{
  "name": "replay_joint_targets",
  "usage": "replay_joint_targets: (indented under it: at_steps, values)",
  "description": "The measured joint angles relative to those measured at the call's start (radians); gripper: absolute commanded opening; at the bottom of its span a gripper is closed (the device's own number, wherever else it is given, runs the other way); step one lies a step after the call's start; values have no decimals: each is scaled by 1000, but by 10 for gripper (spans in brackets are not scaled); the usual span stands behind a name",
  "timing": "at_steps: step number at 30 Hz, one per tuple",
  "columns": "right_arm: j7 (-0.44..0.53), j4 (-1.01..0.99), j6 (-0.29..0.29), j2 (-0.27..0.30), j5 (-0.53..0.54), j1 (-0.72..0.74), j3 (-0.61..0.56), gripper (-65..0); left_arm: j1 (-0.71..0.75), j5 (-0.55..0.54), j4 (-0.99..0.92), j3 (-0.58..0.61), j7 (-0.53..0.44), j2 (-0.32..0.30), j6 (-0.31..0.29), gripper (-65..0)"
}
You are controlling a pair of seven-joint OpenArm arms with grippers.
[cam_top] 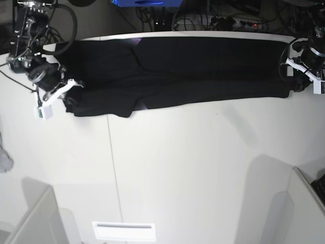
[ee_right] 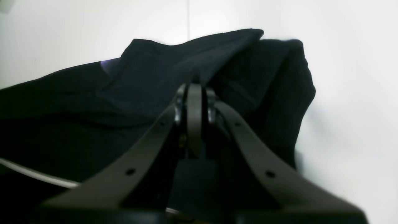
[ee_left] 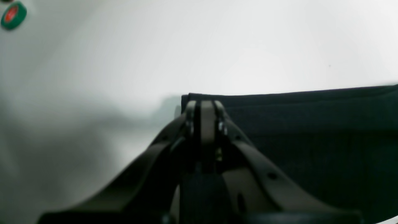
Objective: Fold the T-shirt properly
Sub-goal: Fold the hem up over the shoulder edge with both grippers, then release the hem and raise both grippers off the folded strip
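Note:
The black T-shirt (cam_top: 177, 71) lies stretched in a long band along the table's far edge, plain side up. In the right wrist view it bunches up (ee_right: 149, 81) with a sliver of purple print (ee_right: 107, 66) showing. My right gripper (ee_right: 194, 90) is shut on the raised fold at the shirt's left end in the base view (cam_top: 70, 86). My left gripper (ee_left: 203, 105) has its jaws together at a flat corner of the shirt (ee_left: 311, 130), at the shirt's right end in the base view (cam_top: 293, 79).
The white table (cam_top: 177, 168) stretches toward the front. A small grey-white cloth scrap (cam_top: 4, 158) lies at the left edge. A green round object with a red centre (ee_left: 13, 15) sits beyond the left gripper. Cables and gear (cam_top: 223, 20) lie behind the table.

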Motion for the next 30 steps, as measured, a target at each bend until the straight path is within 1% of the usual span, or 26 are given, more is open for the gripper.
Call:
replay_joint_targets:
  at_steps: [2,4,5,9,12,17,18,20,21,24,30]
  values:
    - [-18,11,0,-31,4,-17,39,-650,-2,0,0,0,-2,-2,0,-650]
    - [-82,12,0,-56,-1,-22,84,-650,-2,0,0,0,-1,-1,0,-650]
    - [-95,13,0,-64,0,-21,102,-650,-2,0,0,0,-1,-2,0,-650]
    - [-140,32,0,-80,-4,-19,146,-650,4,0,0,0,-3,-2,0,-650]
    - [-164,34,0,-82,0,-19,145,-650,13,0,2,0,-1,-1,0,-650]
    - [-165,47,0,-99,4,-48,145,-650,33,-1,6,0,-1,-1,0,-650]
    - [-160,48,0,-102,31,-57,146,-650,40,0,6,0,-2,-2,0,-650]
    - [-167,48,2,-113,117,-76,183,-650,52,0,6,0,0,-1,0,-650]
    - [-163,48,4,-112,129,-84,196,-650,56,0,6,0,0,-1,0,-650]
    - [-163,48,5,-98,126,-100,220,-650,73,0,6,0,-3,-3,0,-650]
    - [-162,45,5,-104,127,-107,215,-650,87,2,6,6,-4,-2,0,-650]
